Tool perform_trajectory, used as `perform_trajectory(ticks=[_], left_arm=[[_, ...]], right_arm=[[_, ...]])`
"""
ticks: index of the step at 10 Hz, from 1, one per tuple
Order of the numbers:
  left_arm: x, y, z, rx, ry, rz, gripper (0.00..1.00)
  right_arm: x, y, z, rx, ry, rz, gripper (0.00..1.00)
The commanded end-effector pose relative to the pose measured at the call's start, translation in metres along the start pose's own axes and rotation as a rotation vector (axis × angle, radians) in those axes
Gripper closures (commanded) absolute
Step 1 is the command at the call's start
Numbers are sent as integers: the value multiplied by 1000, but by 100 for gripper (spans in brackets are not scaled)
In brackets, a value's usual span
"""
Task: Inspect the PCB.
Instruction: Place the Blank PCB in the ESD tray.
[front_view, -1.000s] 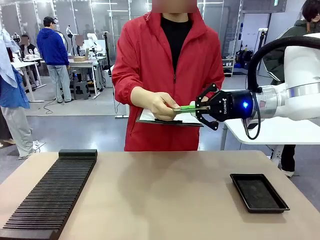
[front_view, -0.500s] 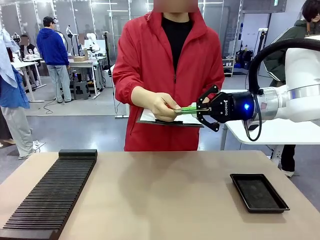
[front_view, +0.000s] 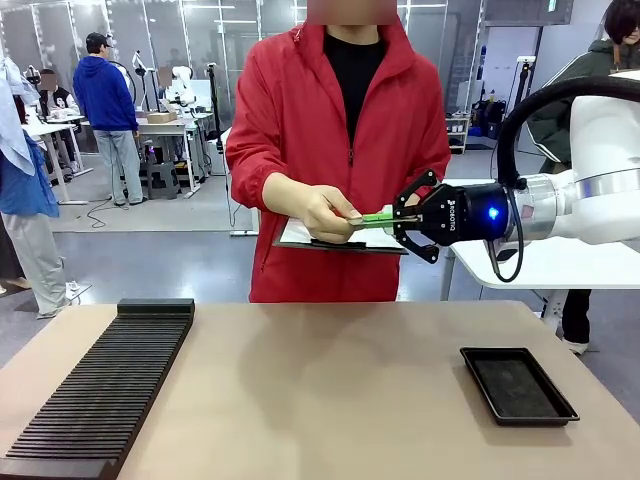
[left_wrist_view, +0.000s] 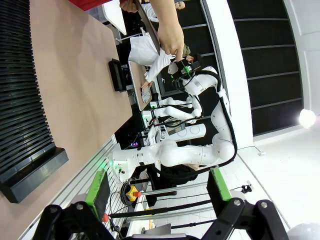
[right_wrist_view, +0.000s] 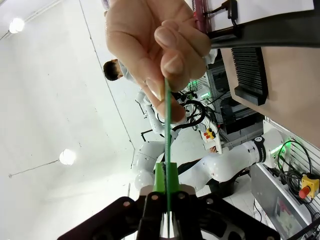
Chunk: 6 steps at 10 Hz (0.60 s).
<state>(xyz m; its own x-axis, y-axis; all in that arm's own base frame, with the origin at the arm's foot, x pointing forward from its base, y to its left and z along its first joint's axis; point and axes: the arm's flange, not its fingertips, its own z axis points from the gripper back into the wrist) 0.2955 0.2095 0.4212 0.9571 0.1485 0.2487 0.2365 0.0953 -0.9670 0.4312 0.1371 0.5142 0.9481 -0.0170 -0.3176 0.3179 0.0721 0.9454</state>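
Note:
The PCB (front_view: 372, 216), a thin green board, is held level in the air over the far side of the table. My right gripper (front_view: 398, 217) is shut on its near end. A person's hand (front_view: 325, 211) pinches the other end. In the right wrist view the PCB (right_wrist_view: 167, 125) shows edge-on as a thin green line. It runs from the green pads (right_wrist_view: 161, 181) up into the person's fingers (right_wrist_view: 165, 55). My left gripper (left_wrist_view: 157, 192) is open with nothing between its fingers.
The person in a red jacket holds a clipboard (front_view: 340, 240) just under the PCB. A shallow black tray (front_view: 517, 385) lies on the table's right side. A long black slotted rack (front_view: 100, 390) lies on the left. Bare tabletop (front_view: 320, 390) lies between them.
Almost nothing. My right gripper has stayed in place, still shut on the PCB, and the person's hand stays on the other end.

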Motion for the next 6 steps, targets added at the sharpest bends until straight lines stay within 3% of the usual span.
perform_trajectory(ticks=[1,6], left_arm=[[0,-5,0,10,3,7,0],[0,-5,0,10,3,7,0]], right_arm=[[-1,4,-3,-5,-5,-7,100],[-1,4,-3,-5,-5,-7,100]])
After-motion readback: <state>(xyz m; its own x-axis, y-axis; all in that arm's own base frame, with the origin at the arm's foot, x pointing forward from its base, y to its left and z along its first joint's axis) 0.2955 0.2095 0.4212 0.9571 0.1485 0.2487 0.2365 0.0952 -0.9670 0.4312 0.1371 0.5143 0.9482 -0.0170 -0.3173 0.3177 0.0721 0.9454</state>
